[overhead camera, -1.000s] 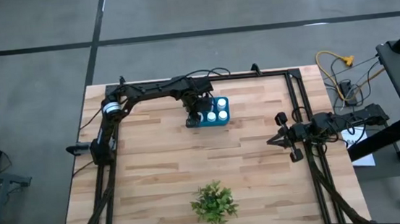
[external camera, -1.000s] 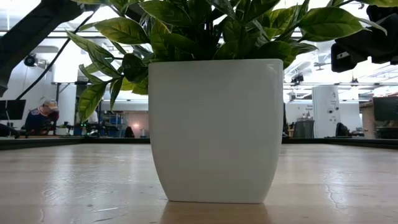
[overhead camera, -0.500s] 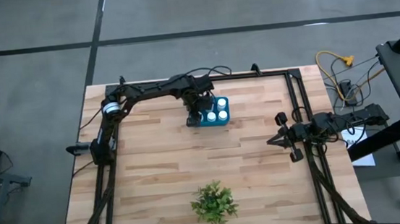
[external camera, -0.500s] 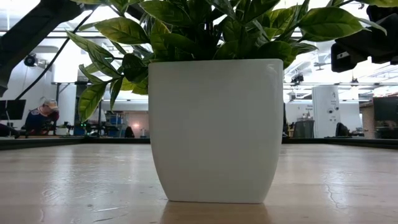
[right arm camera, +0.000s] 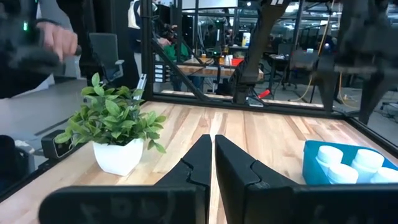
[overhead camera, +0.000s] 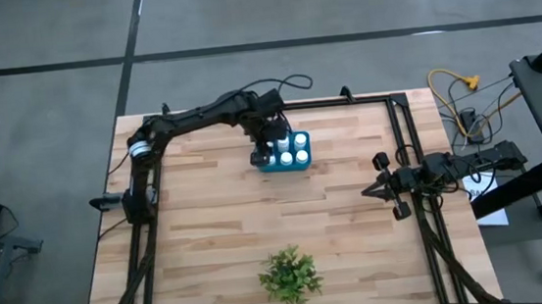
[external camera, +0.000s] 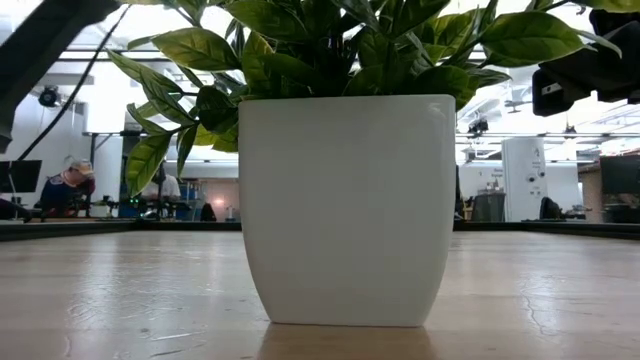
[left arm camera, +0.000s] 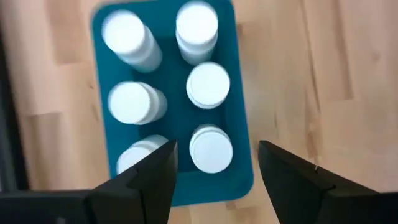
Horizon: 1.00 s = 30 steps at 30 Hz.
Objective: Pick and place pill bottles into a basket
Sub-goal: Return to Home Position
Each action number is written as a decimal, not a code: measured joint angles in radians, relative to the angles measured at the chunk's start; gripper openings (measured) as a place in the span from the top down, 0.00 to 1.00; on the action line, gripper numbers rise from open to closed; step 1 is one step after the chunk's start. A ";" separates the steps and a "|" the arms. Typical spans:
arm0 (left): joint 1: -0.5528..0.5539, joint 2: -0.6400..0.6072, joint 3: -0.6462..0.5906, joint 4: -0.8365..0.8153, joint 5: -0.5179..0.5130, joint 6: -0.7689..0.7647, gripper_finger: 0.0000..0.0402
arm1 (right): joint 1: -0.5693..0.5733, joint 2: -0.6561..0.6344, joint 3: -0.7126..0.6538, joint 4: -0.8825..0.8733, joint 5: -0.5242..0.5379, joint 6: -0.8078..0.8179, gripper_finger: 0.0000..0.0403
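Note:
The teal basket (overhead camera: 297, 165) stands on the wooden table at its far middle, with several white pill bottles (left arm camera: 208, 84) upright inside it. It also shows in the right wrist view (right arm camera: 311, 163). My left gripper (left arm camera: 214, 171) hangs open and empty above the basket's left end (overhead camera: 263, 151), fingers pointing down, over the nearest bottle (left arm camera: 211, 149) without touching it. My right gripper (right arm camera: 213, 158) is shut and empty, held level at the table's right edge (overhead camera: 368, 193).
A green plant in a white pot (overhead camera: 288, 275) stands near the table's front edge and fills the low view (external camera: 345, 210). Black frame rails run along the table's sides (overhead camera: 414, 159). A person (right arm camera: 37, 50) is beyond the table's left side.
My left gripper has gone up and a little toward the far edge, away from the basket, so more bottle caps show beneath it. The bottles and basket have stayed in place.

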 joint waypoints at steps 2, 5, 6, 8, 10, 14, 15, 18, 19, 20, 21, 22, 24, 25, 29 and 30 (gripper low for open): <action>-0.001 -0.043 -0.004 0.002 0.001 0.000 0.49 | 0.000 0.000 0.000 0.000 -0.001 -0.002 0.97; -0.002 -0.119 -0.017 0.020 0.007 -0.003 0.49 | 0.000 0.000 0.000 0.000 -0.001 -0.001 0.97; -0.004 -0.144 -0.023 0.021 0.009 -0.010 0.49 | 0.000 0.001 0.000 0.000 -0.001 -0.002 0.97; -0.006 -0.195 -0.038 0.038 0.013 -0.027 0.49 | 0.000 0.000 0.000 0.000 0.000 0.000 0.97; -0.010 -0.246 -0.053 0.044 0.016 -0.031 0.49 | 0.000 0.000 0.000 0.000 0.000 -0.001 0.97; -0.022 -0.349 -0.108 0.109 0.018 -0.061 0.49 | 0.000 0.000 0.000 0.000 0.000 -0.001 0.97; -0.027 -0.375 -0.132 0.125 0.019 -0.069 0.49 | 0.000 0.000 0.000 0.000 0.000 -0.002 0.97; -0.045 -0.458 -0.226 0.202 0.019 -0.080 0.49 | 0.000 0.000 0.000 0.000 0.000 -0.001 0.97; -0.051 -0.489 -0.265 0.221 0.019 -0.081 0.50 | 0.000 0.000 0.000 0.000 0.000 -0.002 0.97; -0.057 -0.515 -0.303 0.241 0.019 -0.081 0.51 | 0.000 0.000 0.000 0.000 0.000 -0.001 0.97; -0.064 -0.544 -0.342 0.265 0.020 -0.082 0.52 | 0.000 0.000 0.000 0.000 0.000 0.000 0.97; -0.069 -0.575 -0.381 0.285 0.020 -0.082 0.54 | 0.000 0.000 0.000 0.000 0.000 0.000 0.97; -0.080 -0.629 -0.456 0.322 0.020 -0.093 0.59 | 0.000 0.000 0.000 0.000 0.000 -0.001 0.97; -0.085 -0.657 -0.494 0.350 0.019 -0.107 0.61 | 0.000 0.000 0.000 0.000 0.000 -0.001 0.97; -0.105 -0.773 -0.625 0.451 0.019 -0.128 0.74 | 0.000 0.000 0.000 0.000 0.000 -0.001 0.97; -0.110 -0.800 -0.655 0.482 0.020 -0.134 0.78 | 0.000 0.000 0.000 0.000 0.000 0.000 0.97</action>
